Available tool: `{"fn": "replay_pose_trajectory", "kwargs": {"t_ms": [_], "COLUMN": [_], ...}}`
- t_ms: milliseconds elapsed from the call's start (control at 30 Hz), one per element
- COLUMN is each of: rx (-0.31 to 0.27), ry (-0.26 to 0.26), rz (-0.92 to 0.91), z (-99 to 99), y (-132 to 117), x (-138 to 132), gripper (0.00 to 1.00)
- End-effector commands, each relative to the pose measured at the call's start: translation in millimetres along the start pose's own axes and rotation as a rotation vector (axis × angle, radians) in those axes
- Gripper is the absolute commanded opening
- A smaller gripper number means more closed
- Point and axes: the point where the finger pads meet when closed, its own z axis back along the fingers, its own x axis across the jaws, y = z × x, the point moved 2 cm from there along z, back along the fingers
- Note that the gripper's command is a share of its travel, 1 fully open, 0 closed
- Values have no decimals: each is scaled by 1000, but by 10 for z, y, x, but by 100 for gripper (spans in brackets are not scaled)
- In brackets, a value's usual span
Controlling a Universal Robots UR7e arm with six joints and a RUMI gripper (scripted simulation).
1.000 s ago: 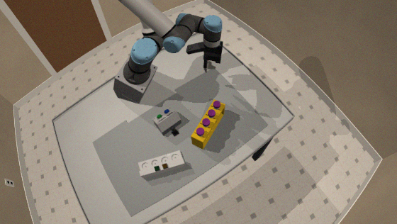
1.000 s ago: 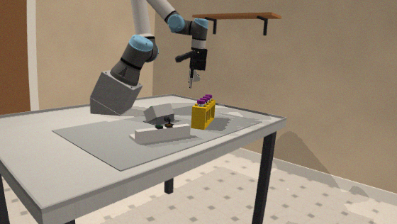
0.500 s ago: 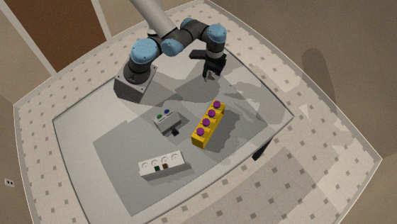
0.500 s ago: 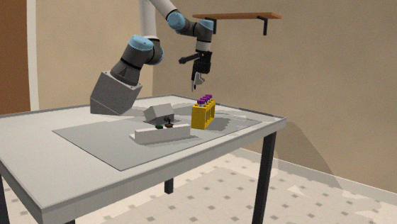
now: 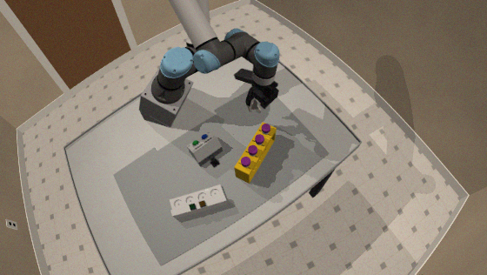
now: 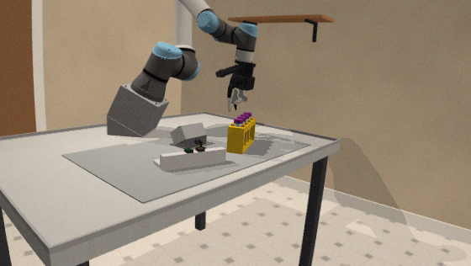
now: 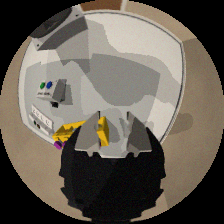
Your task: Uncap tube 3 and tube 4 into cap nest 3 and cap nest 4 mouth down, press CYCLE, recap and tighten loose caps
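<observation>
Beige walls (image 5: 435, 35) (image 6: 378, 84), brown door (image 5: 87, 39) (image 6: 16, 63) in pale frame; wooden shelf (image 6: 282, 18) on dark bracket (image 6: 314, 31); beige floor (image 5: 300, 235) (image 6: 261, 219) with small dark squares; pale tabletop (image 5: 100, 152) (image 6: 63, 210) (image 7: 135, 35)

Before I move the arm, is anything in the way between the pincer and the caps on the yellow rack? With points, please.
Nothing visible stands between the pincer (image 5: 255, 107) (image 6: 232, 109) (image 7: 114, 115) and the purple caps (image 5: 252, 150) (image 6: 239, 120); it hangs above the yellow rack (image 5: 244, 173) (image 6: 235, 140), past its far end from the white tray (image 5: 197, 209) (image 6: 191, 160).

cap seating: too small to tell | nest numbers: unreadable | wrist view: rack (image 7: 70, 131) partly hidden
</observation>
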Motion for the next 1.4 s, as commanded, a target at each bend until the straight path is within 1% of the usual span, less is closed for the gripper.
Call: {"fn": "replay_pose_trajectory", "kwargs": {"t_ms": [0,67,167,233,367,467,533,667,733,867,933,1067,1133,1200,1300,1367], "rx": [-2,-2,-6,-6,-8,-13,-13,-21,-21,-31,-31,-44,-44,-44,-55,-58], "ry": [2,2,4,4,5,5,5,4,4,2,2,-2,-2,-2,-7,-8], "rz": [-111,-111,-211,-234,-267,-356,-356,-479,-479,-603,-603,-726,-726,-726,-825,-849], "z": [11,14,30,40,46,66,73,105,115,153,153,195,216,222,259,284], "y": [-129,-158,-236,-288,-313,-383,-410,-491,-516,-586,-586,-645,-676,-686,-718,-741], "x": [-167,-207,-334,-418,-464,-595,-643,-823,-876,-1059,-1059,-1244,-1336,-1365,-1506,-1600], "gripper": [35,35,35,35,35,35,35,35,35,35,35,35,35,35,35,35]}}
